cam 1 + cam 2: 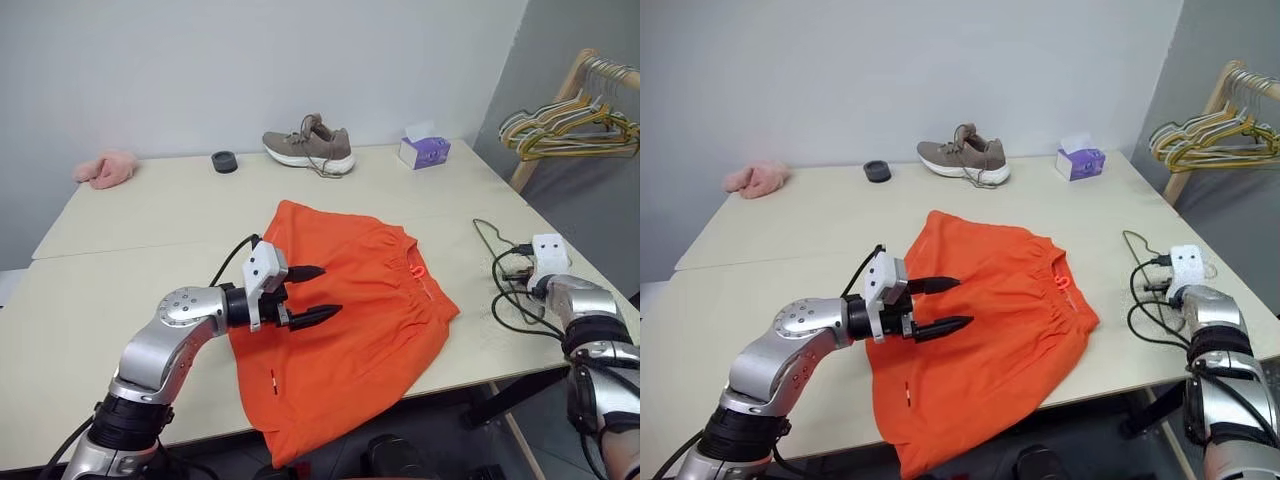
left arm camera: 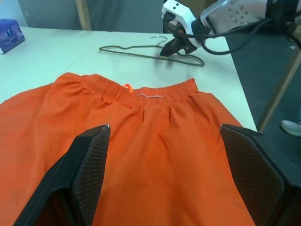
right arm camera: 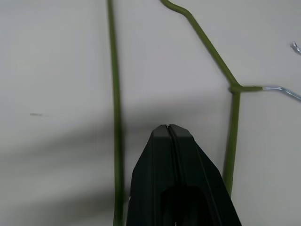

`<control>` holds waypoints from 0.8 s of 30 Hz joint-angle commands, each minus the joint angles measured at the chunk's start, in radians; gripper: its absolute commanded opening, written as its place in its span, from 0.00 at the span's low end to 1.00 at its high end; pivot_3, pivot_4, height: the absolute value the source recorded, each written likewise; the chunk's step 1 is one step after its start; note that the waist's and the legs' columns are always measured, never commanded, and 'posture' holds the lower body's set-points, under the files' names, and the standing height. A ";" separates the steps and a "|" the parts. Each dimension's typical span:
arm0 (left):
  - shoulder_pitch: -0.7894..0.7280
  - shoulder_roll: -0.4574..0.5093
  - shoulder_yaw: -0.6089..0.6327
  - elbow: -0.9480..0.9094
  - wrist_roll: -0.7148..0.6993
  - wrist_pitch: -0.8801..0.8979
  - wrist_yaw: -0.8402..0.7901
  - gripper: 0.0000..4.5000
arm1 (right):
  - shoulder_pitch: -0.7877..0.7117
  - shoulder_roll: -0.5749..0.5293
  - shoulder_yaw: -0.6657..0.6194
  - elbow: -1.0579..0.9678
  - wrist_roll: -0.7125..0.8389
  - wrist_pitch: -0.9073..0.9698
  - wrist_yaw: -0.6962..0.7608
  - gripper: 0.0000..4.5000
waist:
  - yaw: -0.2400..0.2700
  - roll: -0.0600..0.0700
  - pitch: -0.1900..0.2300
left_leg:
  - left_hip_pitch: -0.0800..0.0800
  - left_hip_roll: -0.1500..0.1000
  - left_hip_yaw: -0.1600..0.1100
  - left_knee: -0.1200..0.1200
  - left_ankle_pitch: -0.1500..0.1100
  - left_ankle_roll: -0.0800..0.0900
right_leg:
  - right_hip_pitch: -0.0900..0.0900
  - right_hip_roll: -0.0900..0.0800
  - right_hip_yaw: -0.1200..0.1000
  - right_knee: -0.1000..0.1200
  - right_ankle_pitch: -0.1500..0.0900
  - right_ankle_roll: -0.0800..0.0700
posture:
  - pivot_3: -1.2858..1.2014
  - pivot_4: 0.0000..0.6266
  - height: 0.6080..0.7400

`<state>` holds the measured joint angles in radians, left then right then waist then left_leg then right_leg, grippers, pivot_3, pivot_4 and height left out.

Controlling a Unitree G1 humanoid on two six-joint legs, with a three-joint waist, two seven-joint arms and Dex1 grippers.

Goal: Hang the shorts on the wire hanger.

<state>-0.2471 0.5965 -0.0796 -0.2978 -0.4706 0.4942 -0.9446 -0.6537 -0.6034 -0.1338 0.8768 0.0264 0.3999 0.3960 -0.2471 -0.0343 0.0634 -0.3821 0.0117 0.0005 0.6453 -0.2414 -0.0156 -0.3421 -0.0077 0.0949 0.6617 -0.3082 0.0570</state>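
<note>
Floppy orange shorts (image 1: 345,320) lie flat, best pinched at the waistband; left gripper (image 1: 312,294) spread above, right gripper (image 3: 168,129) closed empty inside the wire hanger (image 3: 114,94).

Plain test room, laid out like a lab.
A bare grey wall (image 1: 250,60), a pale worktop (image 1: 130,215) and a wooden rack of wire hangers (image 1: 570,125) are seen.
</note>
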 commanded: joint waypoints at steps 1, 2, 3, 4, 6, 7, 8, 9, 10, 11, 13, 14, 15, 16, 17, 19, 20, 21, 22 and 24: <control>-0.026 0.003 0.020 -0.046 -0.018 0.005 0.010 0.88 | 0.039 -0.022 -0.014 -0.109 0.019 -0.023 0.032 0.09 | -0.003 0.003 0.002 | 0.000 0.000 0.000 0.000 0.000 0.000 | 0.000 0.000 0.000 0.000 0.000 0.000 | 0.44 0.05 1.00; -0.027 0.002 0.019 -0.049 -0.018 0.008 0.012 0.88 | 0.051 -0.028 -0.024 -0.129 0.022 -0.023 0.029 0.14 | -0.004 0.004 0.002 | 0.000 0.000 0.001 0.000 0.000 0.000 | 0.000 0.000 0.001 0.000 0.000 0.000 | 0.44 0.05 1.00; -0.028 0.002 0.019 -0.051 -0.018 0.010 0.014 0.88 | 0.058 -0.030 -0.031 -0.143 0.026 -0.021 0.027 0.21 | -0.004 0.006 0.004 | 0.000 0.000 0.000 0.000 0.000 0.000 | -0.001 0.000 0.001 0.001 0.000 0.000 | 0.44 0.05 1.00; -0.030 0.000 0.017 -0.054 -0.018 0.014 0.017 0.88 | 0.065 -0.040 -0.050 -0.158 0.033 -0.023 0.012 0.29 | -0.004 0.007 0.005 | 0.000 0.000 0.001 0.000 0.000 0.000 | -0.001 0.000 0.001 0.001 0.000 0.000 | 0.44 0.05 1.00; -0.039 -0.005 0.010 -0.062 -0.020 0.025 0.027 0.88 | 0.072 -0.061 -0.090 -0.168 0.040 -0.028 -0.035 0.45 | -0.002 0.011 0.007 | 0.000 0.000 0.001 0.000 0.000 0.000 | -0.001 0.000 0.001 0.001 0.000 0.000 | 0.43 0.05 1.00; -0.044 -0.007 0.006 -0.066 -0.021 0.031 0.029 0.88 | 0.072 -0.067 -0.109 -0.168 0.045 -0.026 -0.060 0.54 | -0.002 0.012 0.008 | 0.000 0.000 0.001 0.000 0.000 0.000 | -0.001 0.000 0.001 0.001 0.000 0.000 | 0.43 0.05 1.00; -0.047 -0.009 0.004 -0.068 -0.021 0.035 0.030 0.88 | 0.071 -0.069 -0.118 -0.166 0.049 -0.022 -0.075 0.61 | -0.002 0.013 0.008 | 0.000 -0.001 0.002 0.000 0.000 0.000 | -0.001 0.000 0.002 0.001 0.000 0.000 | 0.43 0.05 1.00; -0.050 -0.010 0.002 -0.071 -0.021 0.039 0.031 0.88 | 0.071 -0.069 -0.122 -0.165 0.048 -0.020 -0.088 0.69 | -0.002 0.013 0.009 | 0.000 -0.001 0.002 0.000 0.000 0.000 | -0.001 0.000 0.002 0.001 0.000 0.000 | 0.43 0.05 1.00; -0.054 -0.011 0.000 -0.073 -0.021 0.042 0.030 0.88 | 0.068 -0.068 -0.128 -0.156 0.049 -0.013 -0.101 0.77 | -0.002 0.013 0.009 | 0.000 -0.001 0.002 0.000 0.000 0.000 | -0.001 0.000 0.002 0.001 0.000 0.000 | 0.43 0.05 1.00; -0.057 -0.011 -0.001 -0.074 -0.020 0.045 0.029 0.88 | 0.067 -0.068 -0.131 -0.151 0.049 -0.010 -0.110 0.85 | -0.003 0.013 0.009 | 0.000 -0.001 0.002 0.000 0.000 0.000 | -0.001 0.000 0.001 0.001 0.000 0.000 | 0.43 0.05 1.00; -0.067 -0.012 -0.004 -0.072 -0.019 0.050 0.025 0.88 | 0.047 -0.067 -0.138 -0.097 0.046 0.013 -0.136 0.99 | -0.006 0.014 0.009 | 0.000 0.000 0.002 0.000 0.000 0.000 | -0.001 0.000 0.002 0.001 0.000 0.000 | 0.43 0.05 1.00; -0.071 -0.011 -0.005 -0.071 -0.018 0.050 0.023 0.88 | 0.037 -0.068 -0.138 -0.073 0.046 0.023 -0.137 0.99 | -0.008 0.014 0.009 | 0.000 0.000 0.002 0.000 0.000 0.000 | -0.001 0.000 0.002 0.001 0.000 0.000 | 0.43 0.05 1.00; -0.074 -0.010 -0.006 -0.068 -0.017 0.049 0.020 0.88 | 0.022 -0.067 -0.134 -0.041 0.049 0.043 -0.123 0.99 | -0.009 0.014 0.009 | 0.000 0.000 0.002 0.000 0.000 0.000 | -0.001 0.000 0.002 0.001 0.000 0.000 | 0.43 0.05 1.00; -0.075 -0.010 -0.006 -0.066 -0.017 0.048 0.018 0.88 | 0.010 -0.067 -0.125 -0.018 0.050 0.057 -0.103 0.99 | -0.010 0.014 0.009 | 0.000 0.000 0.003 0.000 0.000 0.000 | -0.001 0.000 0.003 0.001 0.000 0.000 | 0.43 0.05 1.00; -0.076 -0.010 -0.007 -0.064 -0.017 0.047 0.017 0.88 | 0.000 -0.068 -0.112 0.003 0.045 0.062 -0.083 0.99 | -0.014 0.014 0.009 | 0.000 0.000 0.003 0.000 0.000 0.000 | -0.001 0.001 0.003 0.001 0.000 0.000 | 0.43 0.05 1.00; -0.077 -0.010 -0.006 -0.062 -0.017 0.046 0.014 0.88 | -0.017 -0.068 -0.096 0.032 0.036 0.059 -0.061 0.99 | -0.017 0.014 0.009 | 0.001 0.000 0.003 0.000 0.000 0.000 | -0.001 0.001 0.003 0.001 0.000 0.000 | 0.43 0.05 1.00; -0.077 -0.009 -0.006 -0.060 -0.016 0.044 0.013 0.88 | -0.029 -0.067 -0.090 0.050 0.034 0.062 -0.050 0.99 | -0.018 0.014 0.009 | 0.001 0.000 0.003 0.000 0.000 0.000 | -0.001 0.001 0.003 0.001 0.000 0.000 | 0.43 0.05 1.00; -0.075 -0.008 -0.005 -0.059 -0.016 0.042 0.011 0.88 | -0.043 -0.065 -0.083 0.074 0.031 0.071 -0.034 0.99 | -0.020 0.014 0.009 | 0.001 0.000 0.003 0.000 0.000 0.000 | -0.001 0.001 0.003 0.001 0.000 0.000 | 0.43 0.05 1.00; -0.074 -0.008 -0.004 -0.058 -0.016 0.041 0.011 0.88 | -0.054 -0.063 -0.077 0.093 0.030 0.076 -0.022 0.99 | -0.024 0.014 0.009 | 0.001 0.000 0.003 0.000 0.000 0.000 | -0.001 0.001 0.003 0.001 0.000 0.000 | 0.43 0.05 1.00; -0.068 -0.007 -0.003 -0.058 -0.014 0.037 0.009 0.88 | -0.075 -0.059 -0.062 0.131 0.032 0.108 0.023 0.96 | -0.028 0.013 0.009 | 0.001 0.000 0.003 0.000 0.000 0.000 | -0.001 0.001 0.002 0.001 0.000 0.000 | 0.43 0.05 1.00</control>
<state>-0.3060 0.5866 -0.0932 -0.3426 -0.4737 0.5417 -0.9306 -0.7198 -0.6662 -0.2161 0.9777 0.0606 0.4764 0.3743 -0.2752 -0.0209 0.0724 -0.3813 0.0118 0.0031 0.6452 -0.2415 -0.0157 -0.3427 -0.0068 0.0973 0.6623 -0.3081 0.0574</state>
